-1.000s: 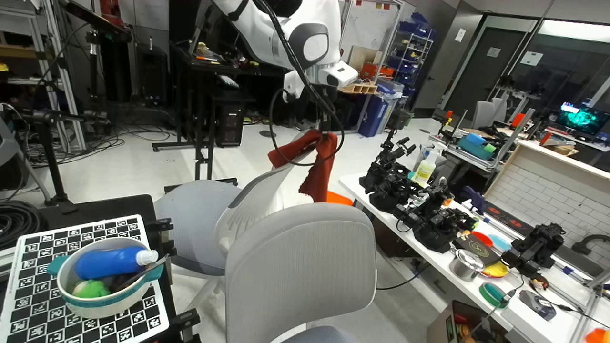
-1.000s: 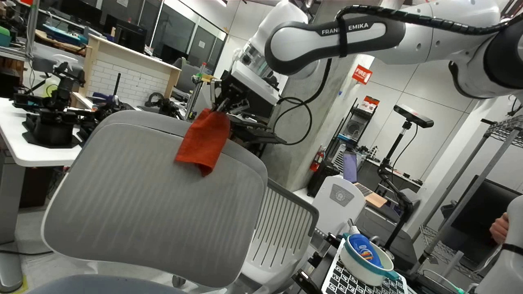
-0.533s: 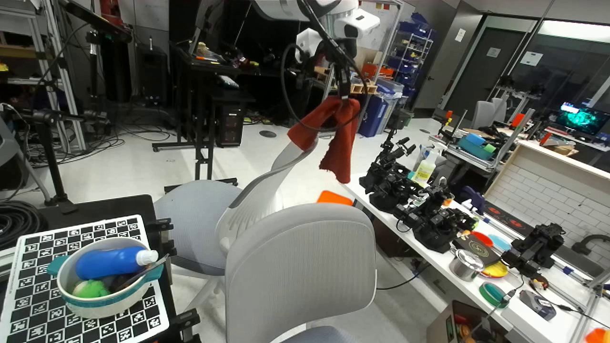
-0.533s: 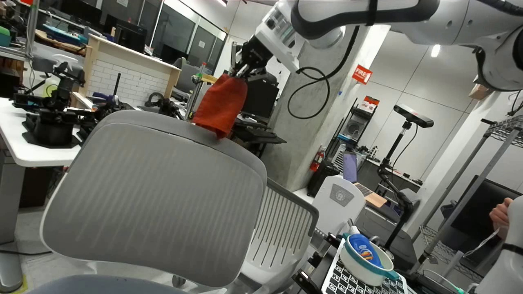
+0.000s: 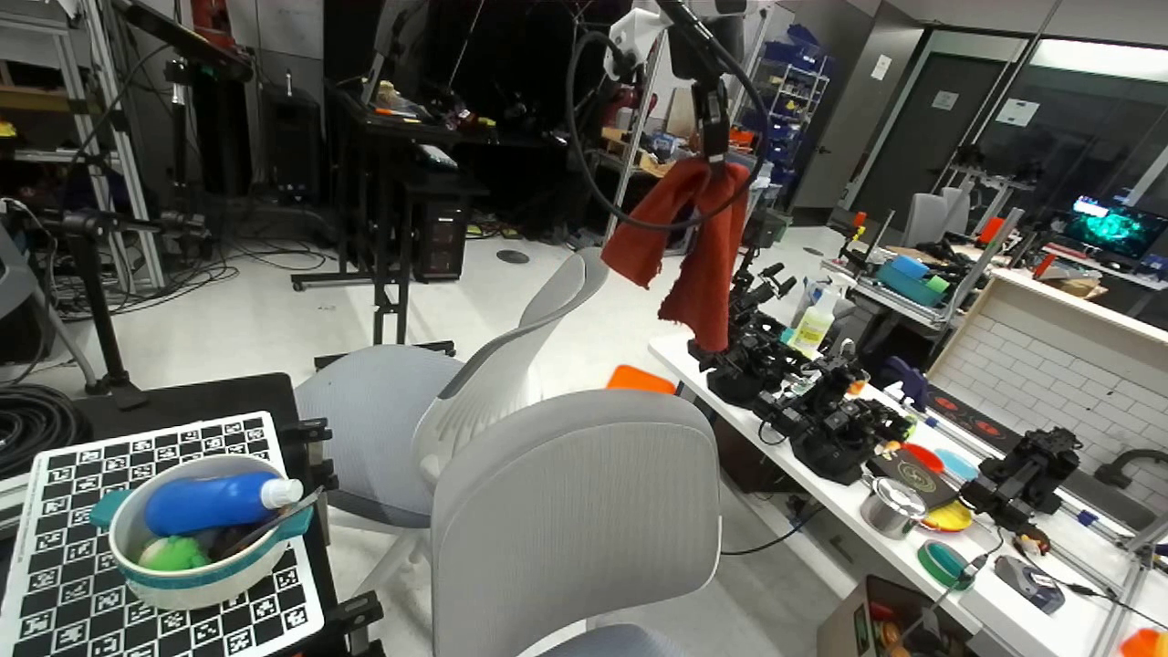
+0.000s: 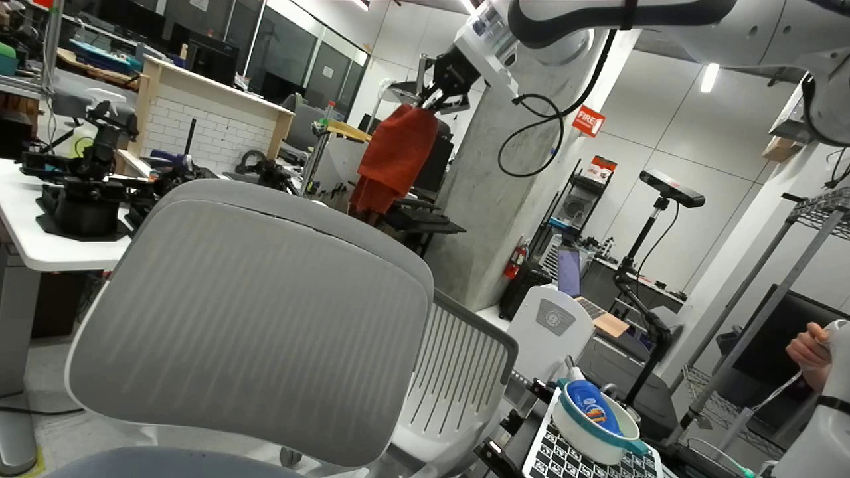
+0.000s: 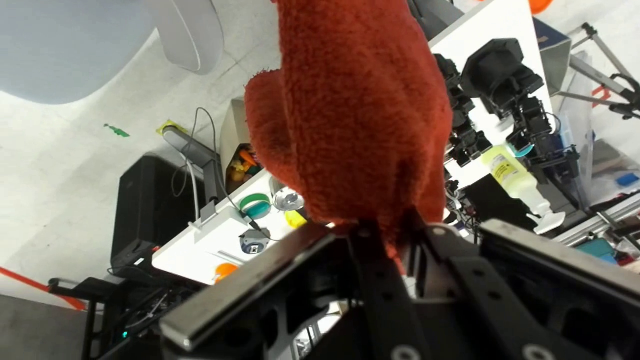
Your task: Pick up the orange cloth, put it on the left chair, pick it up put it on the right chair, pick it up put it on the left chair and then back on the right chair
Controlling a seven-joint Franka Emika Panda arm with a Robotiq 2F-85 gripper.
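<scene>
In an exterior view, the arm (image 6: 697,43) extended across the top, bent downward at the wrist. The right chair (image 5: 575,520) stood beside the left chair (image 5: 493,392). The orange cloth (image 6: 398,153) hung near the top of the latter, contact undetermined. The gripper (image 6: 428,105) tilted downward, its fingers (image 7: 364,232) clamped on the cloth.

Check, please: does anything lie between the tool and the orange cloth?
Nothing: in the wrist view, the tool pinches the orange cloth directly, no gap visible.
</scene>
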